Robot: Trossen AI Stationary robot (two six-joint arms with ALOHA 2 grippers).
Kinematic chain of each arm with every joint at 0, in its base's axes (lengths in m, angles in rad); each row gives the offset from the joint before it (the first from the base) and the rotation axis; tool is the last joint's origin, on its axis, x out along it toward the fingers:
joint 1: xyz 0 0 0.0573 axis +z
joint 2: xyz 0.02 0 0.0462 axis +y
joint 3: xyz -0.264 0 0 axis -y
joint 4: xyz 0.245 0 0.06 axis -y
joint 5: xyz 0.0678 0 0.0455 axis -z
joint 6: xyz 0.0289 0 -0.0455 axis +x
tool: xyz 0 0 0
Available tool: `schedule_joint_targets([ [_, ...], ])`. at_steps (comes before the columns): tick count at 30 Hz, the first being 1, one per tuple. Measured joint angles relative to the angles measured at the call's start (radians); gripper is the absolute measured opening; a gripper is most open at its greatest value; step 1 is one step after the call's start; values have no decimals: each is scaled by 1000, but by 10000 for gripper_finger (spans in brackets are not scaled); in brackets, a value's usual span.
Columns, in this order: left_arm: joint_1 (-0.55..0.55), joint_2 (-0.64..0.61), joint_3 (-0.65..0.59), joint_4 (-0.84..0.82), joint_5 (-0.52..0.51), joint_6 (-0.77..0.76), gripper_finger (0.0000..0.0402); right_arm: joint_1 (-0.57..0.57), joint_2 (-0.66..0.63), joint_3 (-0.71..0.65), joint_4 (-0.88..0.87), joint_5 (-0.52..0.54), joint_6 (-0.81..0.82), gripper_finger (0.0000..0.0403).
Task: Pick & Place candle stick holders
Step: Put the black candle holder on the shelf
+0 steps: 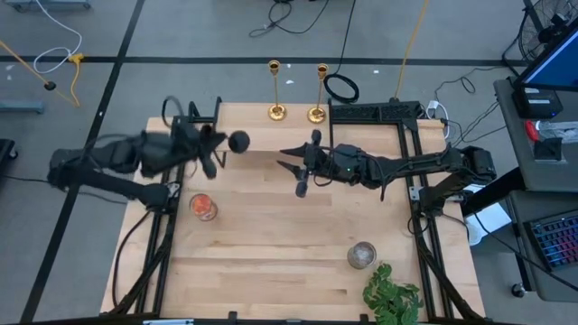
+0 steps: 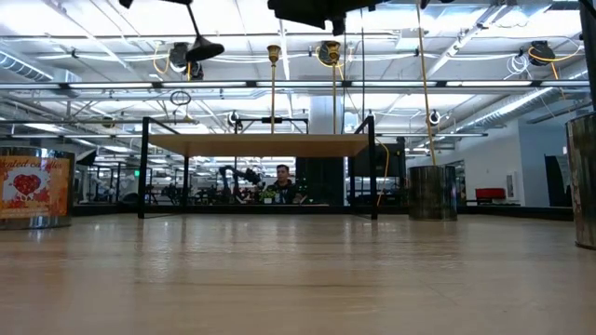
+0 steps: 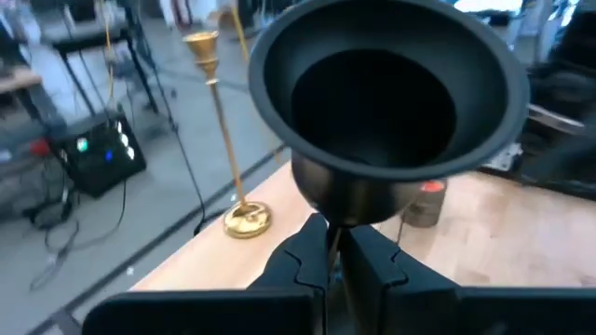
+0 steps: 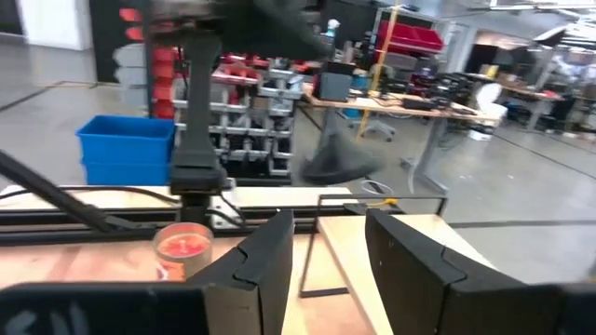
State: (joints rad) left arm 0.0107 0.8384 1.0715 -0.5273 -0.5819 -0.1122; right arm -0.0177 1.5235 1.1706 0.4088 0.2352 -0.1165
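The short black candlestick [image 1: 237, 141] is lifted high over the table's far left part, in my left gripper [image 1: 217, 146], which is shut on it. Its flared round end faces the left wrist camera [image 3: 386, 93] and its base shows at the top of the low view [image 2: 203, 46]. Two gold candlesticks [image 1: 275, 90] [image 1: 319, 90] stand upright on their round bases at the table's far edge. My right gripper [image 1: 294, 171] is open and empty above the table's middle, to the right of the black candlestick; its fingers show in its wrist view [image 4: 321, 256]. My left gripper pinches the black candlestick's thin stem [image 3: 332, 237] between its two fingers, just behind the flared end. The fingers lie across the stem, coming from the table's left. The candlestick is clear of the table, tilted, its flared end above the stem [image 2: 194, 19].
A glass jar with red-orange fill [image 1: 203, 207] stands at the left, a grey-filled jar [image 1: 361, 255] near the right front, and a green plant [image 1: 393, 298] at the near edge. Black frame rails [image 1: 411, 181] run along both sides. Bare wood lies in the middle.
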Motion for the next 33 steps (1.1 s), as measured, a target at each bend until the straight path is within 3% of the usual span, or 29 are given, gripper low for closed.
schedule_joint_targets([
  [7, 374, 195, 127, -80, 299, 21, 13, 0, 5, 0, -3, -9, 0, 132],
  [15, 709, 366, 162, -74, 475, 49, 13, 7, 10, 0, -60, -9, 0, 132],
  [22, 826, 437, 162, -74, 564, 48, 13, 7, 10, 0, -63, -9, 0, 132],
  [33, 870, 503, 162, -63, 549, 51, 13, 10, 10, 0, -62, -5, 0, 132],
])
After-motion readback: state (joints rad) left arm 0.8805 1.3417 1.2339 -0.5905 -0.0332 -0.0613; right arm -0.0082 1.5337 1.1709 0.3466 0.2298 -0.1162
